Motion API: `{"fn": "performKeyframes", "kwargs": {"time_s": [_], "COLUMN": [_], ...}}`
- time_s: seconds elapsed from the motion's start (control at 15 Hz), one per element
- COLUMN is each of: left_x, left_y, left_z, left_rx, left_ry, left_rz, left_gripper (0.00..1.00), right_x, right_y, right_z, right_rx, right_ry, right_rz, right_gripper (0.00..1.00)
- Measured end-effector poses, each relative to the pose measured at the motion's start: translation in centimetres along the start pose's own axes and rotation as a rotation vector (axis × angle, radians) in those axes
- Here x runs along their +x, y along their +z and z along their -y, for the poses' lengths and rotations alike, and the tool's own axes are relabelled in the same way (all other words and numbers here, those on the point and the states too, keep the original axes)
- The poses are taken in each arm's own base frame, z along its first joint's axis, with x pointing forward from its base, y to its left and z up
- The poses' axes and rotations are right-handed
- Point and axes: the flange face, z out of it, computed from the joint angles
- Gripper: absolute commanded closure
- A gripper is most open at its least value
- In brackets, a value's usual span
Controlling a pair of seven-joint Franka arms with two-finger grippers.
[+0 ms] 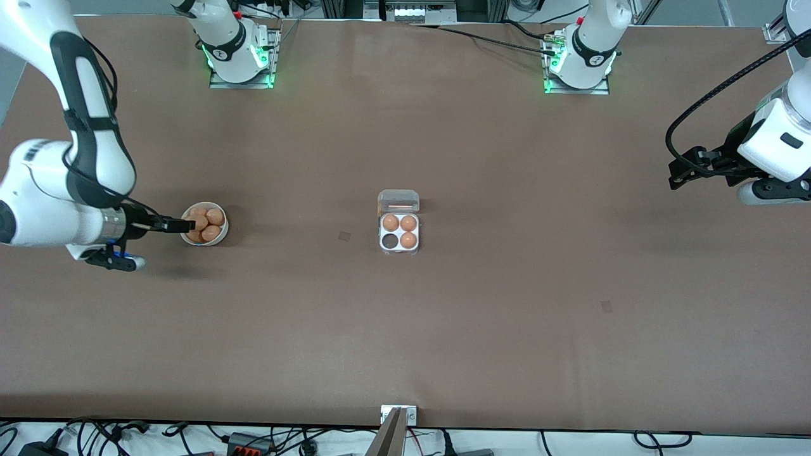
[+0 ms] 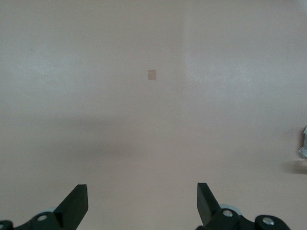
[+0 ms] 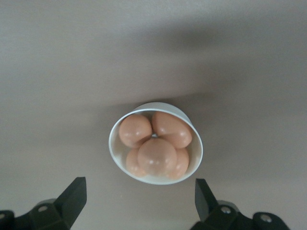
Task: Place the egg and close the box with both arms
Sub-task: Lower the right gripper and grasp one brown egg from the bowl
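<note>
Right gripper [image 3: 139, 203] hanging over the bowl [image 3: 197, 153] with jaws wide apart, top egg [image 3: 156, 156] lined up between them for the grab, left gripper [image 2: 143, 203] spread too and parked over bare table, box [image 1: 399, 235] mid-table, lid up, one cell free

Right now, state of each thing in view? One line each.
box: lid open, three cells filled, one empty
bowl: upright, holds several eggs
right gripper: open, empty, over the bowl
left gripper: open, empty, over bare table at the left arm's end, waiting
</note>
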Motion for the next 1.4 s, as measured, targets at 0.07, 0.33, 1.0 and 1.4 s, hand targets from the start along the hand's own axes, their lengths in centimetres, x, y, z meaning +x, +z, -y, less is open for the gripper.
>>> {"fn": "performKeyframes", "kwargs": {"time_s": [0.07, 0.33, 1.0, 1.4], "left_x": [0.0, 0.0, 0.0, 0.0], "left_y": [0.0, 0.0, 0.0, 0.0], "left_z": [0.0, -0.1, -0.2, -0.2], "left_rx": [0.000, 0.000, 0.000, 0.000], "left_ry": [0.001, 0.003, 0.003, 0.003], "left_rz": [0.000, 0.000, 0.000, 0.000], "left_gripper": [0.00, 0.00, 0.00, 0.00], "right_x": [0.4, 1.4, 1.7, 1.7], "right_y": [1.1, 4.4, 5.4, 5.4], "right_z": [-0.5, -2.7, -3.1, -3.0], "right_rx": [0.006, 0.078, 0.114, 0.117], "right_ry": [0.011, 0.078, 0.100, 0.101], "right_rz": [0.014, 0.064, 0.083, 0.083], "right_gripper": [0.00, 0.00, 0.30, 0.76]}}
